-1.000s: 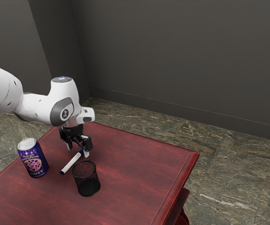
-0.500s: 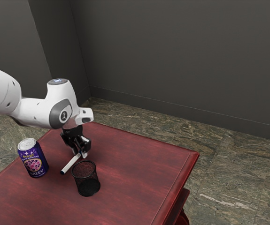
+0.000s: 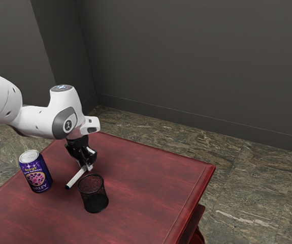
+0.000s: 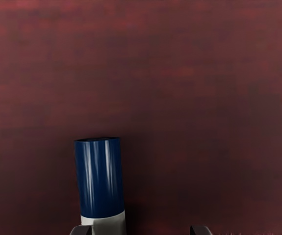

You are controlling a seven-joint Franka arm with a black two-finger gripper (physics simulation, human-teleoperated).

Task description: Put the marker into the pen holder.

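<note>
At the marker's far end in the exterior view, the black gripper point(image 3: 86, 166) is low over the table, its fingers around that end. The white marker point(image 3: 75, 177) lies on the red table beside the black mesh pen holder point(image 3: 93, 193), which stands upright. In the wrist view the gripper point(image 4: 141, 230) is open, with a wide gap between its fingertips. The marker's blue end point(image 4: 100, 178) lies close to one fingertip and well apart from the other. Whether it touches the nearer one, I cannot tell.
A purple drink can point(image 3: 36, 173) stands on the red table point(image 3: 143, 188) toward the exterior view's left, near the marker's other end. The table's edge runs behind the gripper, with the stone floor beyond it.
My hand has turned and come slightly down around the marker's far end, with its fingertips now looking closer together in the exterior view. Marker, can and pen holder stay about where they were.
</note>
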